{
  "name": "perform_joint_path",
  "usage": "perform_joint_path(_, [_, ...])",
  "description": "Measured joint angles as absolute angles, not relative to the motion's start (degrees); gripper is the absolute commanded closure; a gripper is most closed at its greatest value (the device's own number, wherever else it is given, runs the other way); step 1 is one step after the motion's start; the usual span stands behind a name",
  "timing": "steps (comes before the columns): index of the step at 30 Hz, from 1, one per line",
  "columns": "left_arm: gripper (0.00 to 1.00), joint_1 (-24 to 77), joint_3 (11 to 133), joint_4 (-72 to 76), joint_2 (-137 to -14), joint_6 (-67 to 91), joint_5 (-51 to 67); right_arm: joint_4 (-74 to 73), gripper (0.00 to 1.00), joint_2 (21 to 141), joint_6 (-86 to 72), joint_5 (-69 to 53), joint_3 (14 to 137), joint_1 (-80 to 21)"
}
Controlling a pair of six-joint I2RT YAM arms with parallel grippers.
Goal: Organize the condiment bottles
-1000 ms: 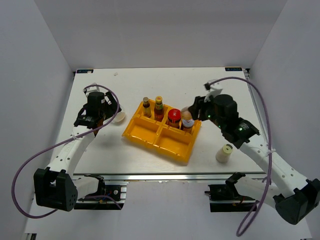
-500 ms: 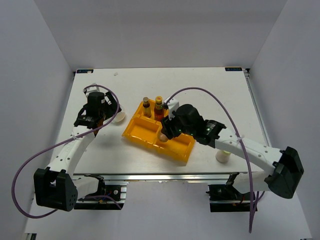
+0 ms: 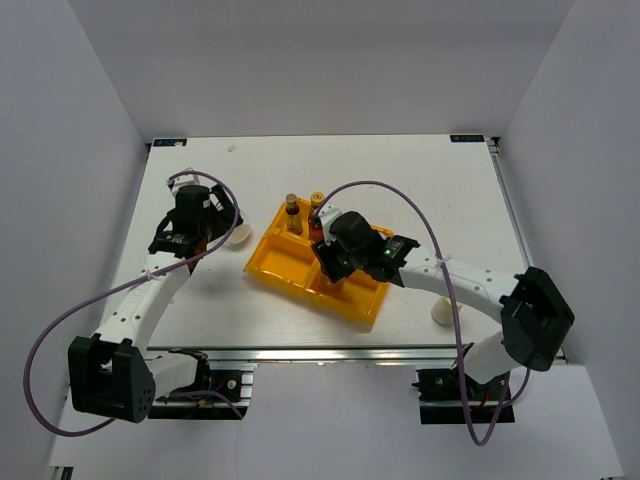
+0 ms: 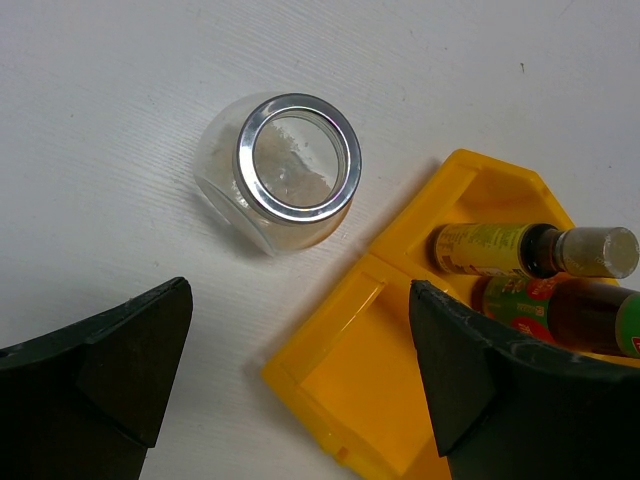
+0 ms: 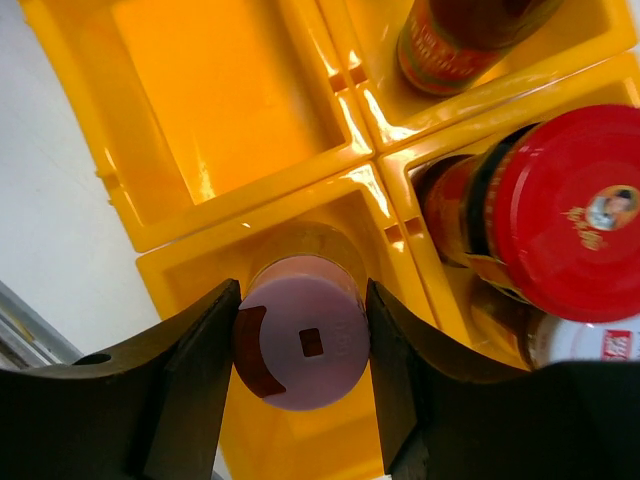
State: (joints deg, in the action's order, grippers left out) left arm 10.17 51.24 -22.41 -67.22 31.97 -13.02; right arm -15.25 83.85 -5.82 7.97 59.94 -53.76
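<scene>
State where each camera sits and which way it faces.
Top external: above and behind, facing down on the table; left arm and right arm show.
Left wrist: wrist-mounted, facing down at the silver-lidded jar beside the yellow tray; open left jaws show.
Right wrist: wrist-mounted, facing down into the tray; right jaws clamp the pink-capped bottle.
All three share the tray.

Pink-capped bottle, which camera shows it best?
Right wrist: the pink-capped bottle sits centred and close, gripped by the right claw over a yellow tray compartment. The top external view hides it under that claw; the left wrist view misses it entirely.
</scene>
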Motion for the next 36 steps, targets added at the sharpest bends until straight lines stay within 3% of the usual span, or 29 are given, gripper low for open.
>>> perform_joint_path(3, [0.02,10.17,51.24,-22.41,-67.22,31.97,-13.04,-15.2,0.77,86.5,-5.89,7.75,60.25,-53.76])
perform_joint_path(7, [0.02,10.17,51.24,-22.41,-67.22,31.94,-13.04,-15.22,0.53,88.18,-6.24,7.7,60.27,-53.76])
perform_joint_path(8, [0.02,10.17,51.24,-22.39,-67.22,31.94,-13.04,-15.22,0.38,88.27,-6.44,7.66,60.27,-53.76])
perform_joint_path(13, [0.02,10.17,51.24,-22.33,-67.22,31.92,-13.04,-15.22,0.23,88.2,-7.62,7.44,60.34,-53.76])
perform_joint_path(14, [0.02,10.17,51.24,-22.31,-67.22,31.92,-13.04,-15.22,0.13,88.2,-7.64,7.31,60.34,-53.76])
perform_joint_path(21, [0.02,10.17,51.16,-22.22,-67.22,31.77,-13.04,-16.97,0.11,85.52,-9.13,7.38,60.34,-53.76])
perform_joint_path(27, [0.02,10.17,51.05,-22.24,-67.22,31.7,-13.04,-18.35,0.11,74.83,-11.22,8.99,59.37,-53.76])
perform_joint_path(36, [0.02,10.17,50.98,-22.22,-67.22,31.51,-13.02,-32.69,0.11,57.36,-24.95,26.59,54.74,-49.93])
